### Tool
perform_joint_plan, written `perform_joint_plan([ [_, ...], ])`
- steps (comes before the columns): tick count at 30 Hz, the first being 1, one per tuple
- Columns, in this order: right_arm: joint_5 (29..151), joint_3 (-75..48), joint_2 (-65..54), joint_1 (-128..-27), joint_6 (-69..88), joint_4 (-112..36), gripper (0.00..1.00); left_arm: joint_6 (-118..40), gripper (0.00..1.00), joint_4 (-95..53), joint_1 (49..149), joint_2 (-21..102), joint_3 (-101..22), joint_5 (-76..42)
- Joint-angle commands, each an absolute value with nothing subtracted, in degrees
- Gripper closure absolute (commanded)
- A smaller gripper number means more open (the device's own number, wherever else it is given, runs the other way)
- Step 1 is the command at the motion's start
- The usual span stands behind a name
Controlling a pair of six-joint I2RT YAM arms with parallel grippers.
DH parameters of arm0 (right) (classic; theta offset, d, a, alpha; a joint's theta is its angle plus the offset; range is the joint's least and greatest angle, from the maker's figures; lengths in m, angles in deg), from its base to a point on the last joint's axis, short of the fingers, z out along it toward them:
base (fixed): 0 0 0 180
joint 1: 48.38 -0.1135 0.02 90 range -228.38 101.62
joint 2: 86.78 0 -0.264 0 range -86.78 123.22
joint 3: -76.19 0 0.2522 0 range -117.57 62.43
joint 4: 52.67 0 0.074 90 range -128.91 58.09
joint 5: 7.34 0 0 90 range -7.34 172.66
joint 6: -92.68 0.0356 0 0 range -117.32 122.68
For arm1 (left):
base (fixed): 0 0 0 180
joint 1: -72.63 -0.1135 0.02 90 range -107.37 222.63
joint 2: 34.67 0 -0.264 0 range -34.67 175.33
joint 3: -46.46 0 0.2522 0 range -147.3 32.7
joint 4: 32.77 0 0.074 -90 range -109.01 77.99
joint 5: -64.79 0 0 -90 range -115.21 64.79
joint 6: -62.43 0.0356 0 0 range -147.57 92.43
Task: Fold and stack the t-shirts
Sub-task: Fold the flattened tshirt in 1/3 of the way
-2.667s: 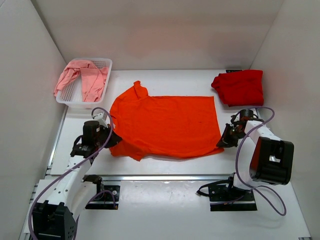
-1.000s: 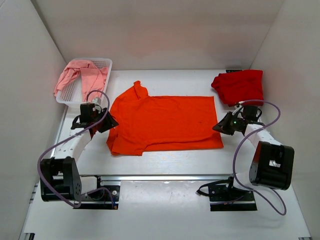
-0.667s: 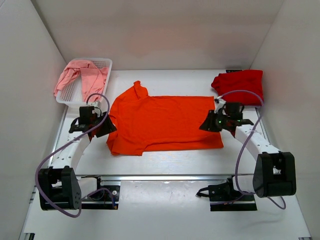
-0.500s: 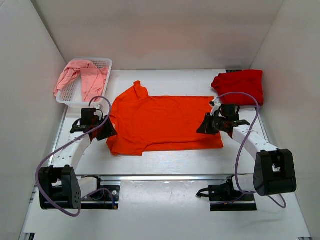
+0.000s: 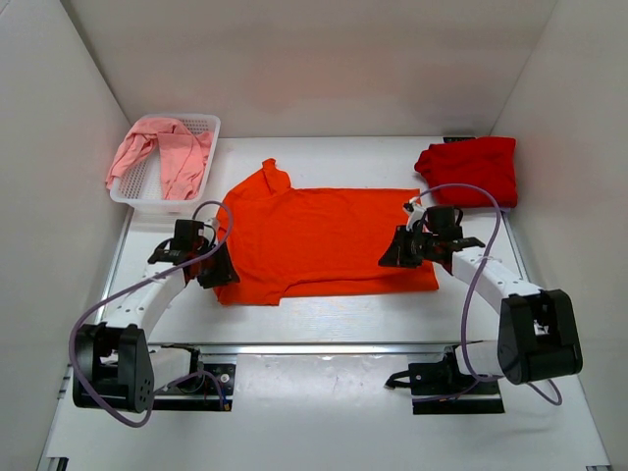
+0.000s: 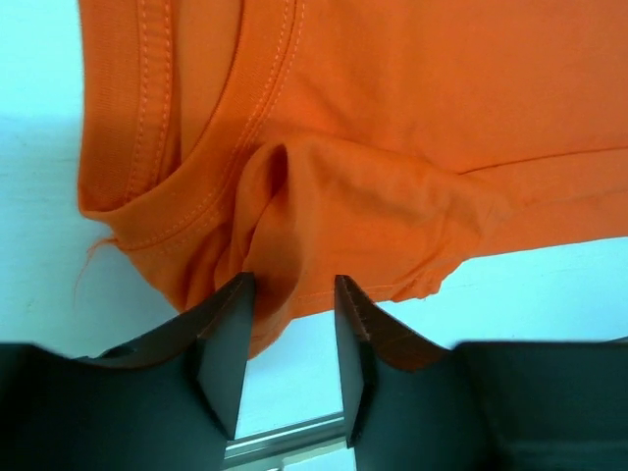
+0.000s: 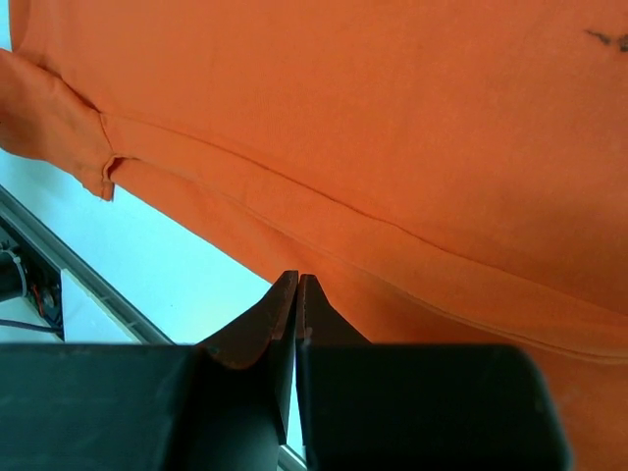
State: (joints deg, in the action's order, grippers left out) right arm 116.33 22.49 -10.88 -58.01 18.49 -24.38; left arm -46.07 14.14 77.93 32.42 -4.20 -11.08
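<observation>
Left gripper, narrowly parted, straddles the orange shirt's bunched fold near the bench's left edge; right gripper, fingers pressed together, sits over its hem.

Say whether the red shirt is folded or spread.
Folded: the red shirt sits as a compact bundle at the far right, no sleeves spread.

No text, label, brand, number or sign can be read on anything in any view.
</observation>
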Motion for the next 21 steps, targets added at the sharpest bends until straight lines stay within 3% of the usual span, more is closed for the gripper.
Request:
perform_joint_plan([
  [1, 116.3, 22.2, -12.5, -56.6, 17.0, -25.8, 0.98, -45.3, 0.56, 14.6, 78.5, 32.8, -4.5, -10.4],
  [4, 116.5, 22.5, -12.3, -54.9, 16.6, -25.6, 0.99, -44.8, 1.00, 14.1, 78.3, 34.3, -4.4, -9.7],
  [21, 115.3, 25.1, -11.6, -46.5, 16.6, -26.3, 1.00, -51.4, 1.00, 2.2, 75.1, 32.7, -10.7, -14.0],
])
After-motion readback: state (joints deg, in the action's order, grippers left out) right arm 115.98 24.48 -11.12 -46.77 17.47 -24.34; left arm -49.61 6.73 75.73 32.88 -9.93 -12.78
